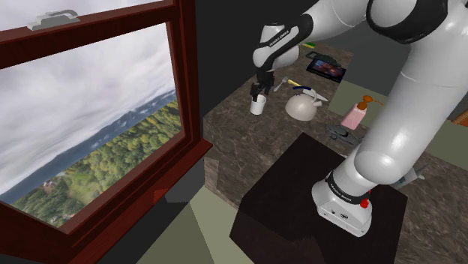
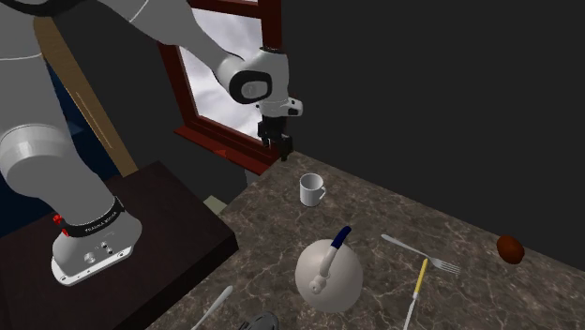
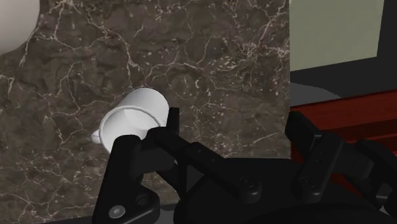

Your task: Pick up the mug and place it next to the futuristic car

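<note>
A white mug (image 1: 259, 106) stands upright on the dark marble counter (image 1: 240, 135), near its window-side edge. In the second exterior view the mug (image 2: 311, 190) has its handle turned to the right, away from the window. My black gripper (image 1: 259, 91) hovers just above the mug and is open. From the second exterior view the gripper (image 2: 279, 148) hangs above the mug, a little toward the window. In the wrist view the mug (image 3: 133, 118) lies by one finger (image 3: 130, 162), not between the two, and nothing is held. A small dark grey object (image 1: 341, 135), possibly the car, sits near my stand.
Close to the mug stands a white kettle (image 1: 302, 105), with a pink bottle (image 1: 354, 114) and a dark tablet (image 1: 327, 67) beyond it. A fork (image 2: 422, 253), a yellow-handled knife (image 2: 415, 291) and a brown lump (image 2: 509, 247) lie on the counter. A red window frame (image 1: 187, 90) borders the counter's edge.
</note>
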Robot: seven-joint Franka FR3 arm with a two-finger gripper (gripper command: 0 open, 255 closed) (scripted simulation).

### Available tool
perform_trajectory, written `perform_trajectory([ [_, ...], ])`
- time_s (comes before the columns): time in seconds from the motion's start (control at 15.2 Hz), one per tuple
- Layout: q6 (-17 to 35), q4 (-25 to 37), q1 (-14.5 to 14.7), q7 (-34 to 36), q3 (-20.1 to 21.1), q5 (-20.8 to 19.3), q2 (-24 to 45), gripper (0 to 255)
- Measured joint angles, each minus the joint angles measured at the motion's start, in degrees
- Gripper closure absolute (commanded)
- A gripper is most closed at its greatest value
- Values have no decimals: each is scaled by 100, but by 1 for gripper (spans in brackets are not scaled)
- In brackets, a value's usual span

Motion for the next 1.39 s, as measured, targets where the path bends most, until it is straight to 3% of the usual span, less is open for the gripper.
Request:
perform_trajectory([
  [0.66, 287, 1959, -463, -430, 52, 254, 2205, 0],
  [1.39, 669, 2222, -570, -481, 130, 335, 2841, 0],
])
